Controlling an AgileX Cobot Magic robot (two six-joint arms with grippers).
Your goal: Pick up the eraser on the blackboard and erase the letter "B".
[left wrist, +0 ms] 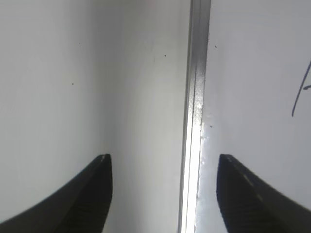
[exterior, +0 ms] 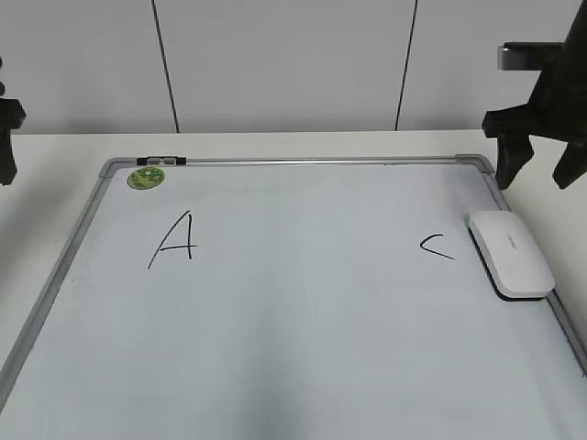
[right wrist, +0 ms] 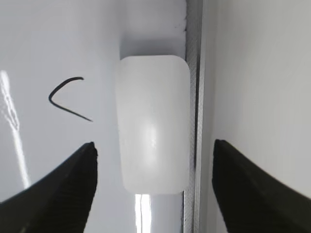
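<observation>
The whiteboard lies flat on the table. A black "A" is at its left and a black "C" at its right. No letter "B" shows; the board between them is blank. The white eraser lies on the board's right edge, next to the "C". My right gripper hangs open above and behind the eraser. In the right wrist view the eraser sits between the open fingers, untouched. My left gripper is open and empty over the board's left frame.
A round green sticker sits in the board's far left corner. White table surrounds the board, with a pale wall behind. My left gripper shows only partly at the left edge of the exterior view.
</observation>
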